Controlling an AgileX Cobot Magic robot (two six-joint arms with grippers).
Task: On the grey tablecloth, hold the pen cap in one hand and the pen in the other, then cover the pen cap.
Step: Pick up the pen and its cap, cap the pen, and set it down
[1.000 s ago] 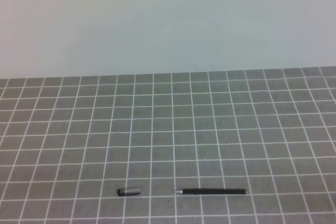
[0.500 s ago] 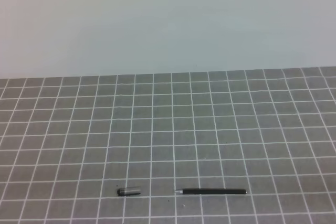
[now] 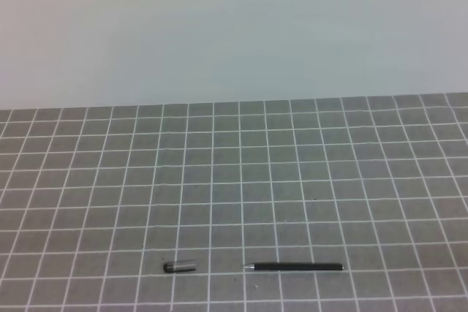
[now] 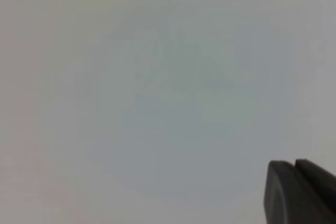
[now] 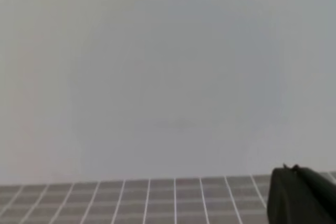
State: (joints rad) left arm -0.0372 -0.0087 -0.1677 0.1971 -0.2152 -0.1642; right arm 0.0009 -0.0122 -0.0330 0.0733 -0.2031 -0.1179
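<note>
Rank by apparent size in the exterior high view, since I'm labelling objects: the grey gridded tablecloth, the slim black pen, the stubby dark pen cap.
1. Grey gridded tablecloth
2. Slim black pen
3. Stubby dark pen cap

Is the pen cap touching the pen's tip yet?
Apart. The exterior high view shows the pen cap lying left of the pen, with bare grey tablecloth between them.

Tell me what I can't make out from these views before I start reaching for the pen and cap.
- Both arms: outside the exterior high view.
- Left tool: cut off by the left wrist view's corner; that view shows only blank wall.
- Right tool: cut off the same way; neither the pen nor the pen cap appears there.
- Pen cap: too small in the exterior high view to tell its open end.
- Pen: tip detail too small.
</note>
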